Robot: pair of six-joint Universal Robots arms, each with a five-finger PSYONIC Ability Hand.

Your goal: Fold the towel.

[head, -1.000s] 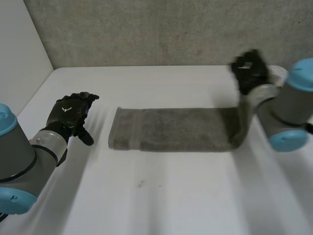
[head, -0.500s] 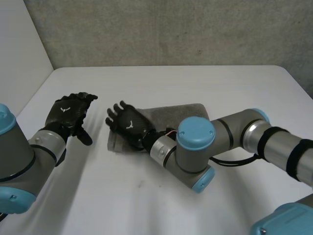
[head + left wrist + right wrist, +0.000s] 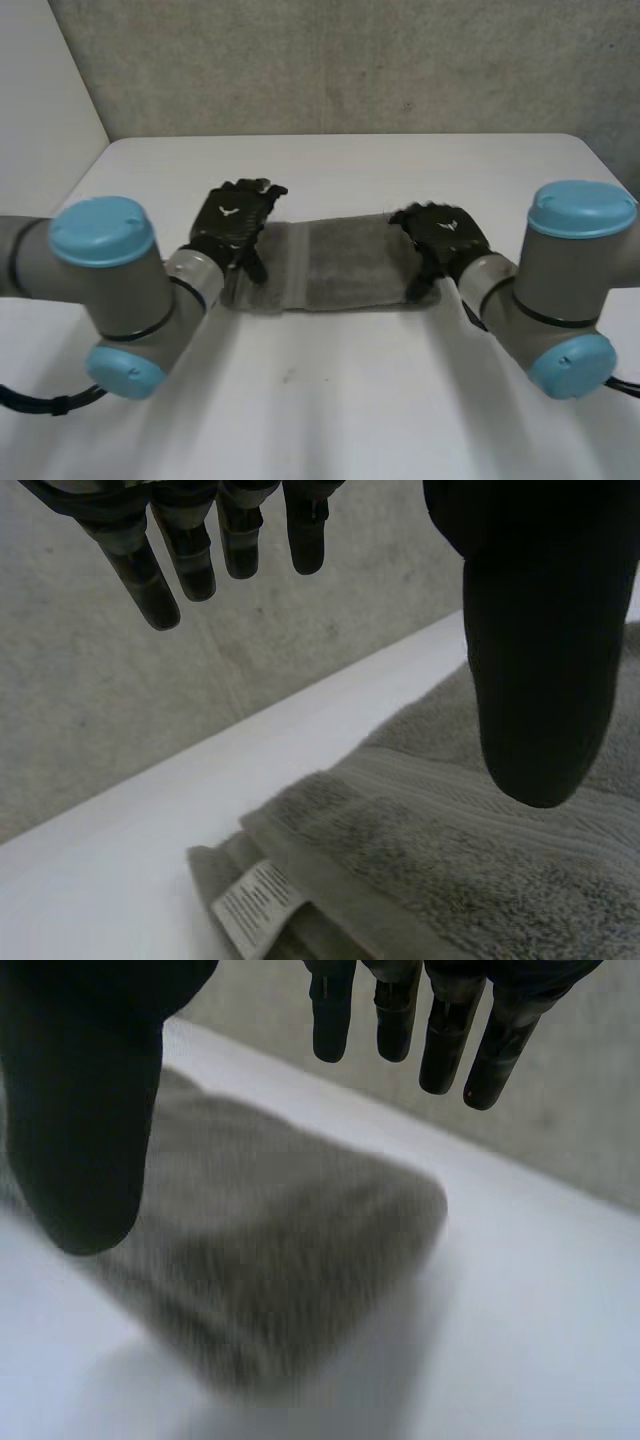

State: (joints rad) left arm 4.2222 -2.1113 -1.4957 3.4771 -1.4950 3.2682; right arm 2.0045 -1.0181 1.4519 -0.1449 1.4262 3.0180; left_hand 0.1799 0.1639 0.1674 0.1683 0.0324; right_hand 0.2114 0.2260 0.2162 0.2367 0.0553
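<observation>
- The grey terry towel point(image 3: 335, 265) lies flat as a long, narrow band in the middle of the white table point(image 3: 330, 400), one short end under each hand; judging by its doubled edges, it needs at least one more fold, end to end.
- The black left hand point(image 3: 232, 222) hovers over the end with the small white care label point(image 3: 255, 905); its fingers point(image 3: 190, 550) are straight, the thumb stands apart, and it holds nothing.
- The black right hand point(image 3: 443, 235) is over the opposite end; its fingers point(image 3: 450, 1030) are likewise extended and empty, with the cloth below the palm.
- Risk: in the left wrist view the layers at the labelled end look stepped; a shallow pinch there could catch only the top layer, so the band would peel open when lifted.
- Risk: if only one corner of an end is taken, the cloth would probably twist and land skewed; the edges would not meet.
- Risk: pressing down while closing could drag the towel along the smooth table and bunch it; the far end, held by nothing, might slide too.
- Risk: both arms are working towards the middle and could crowd each other as one end is carried over.
</observation>
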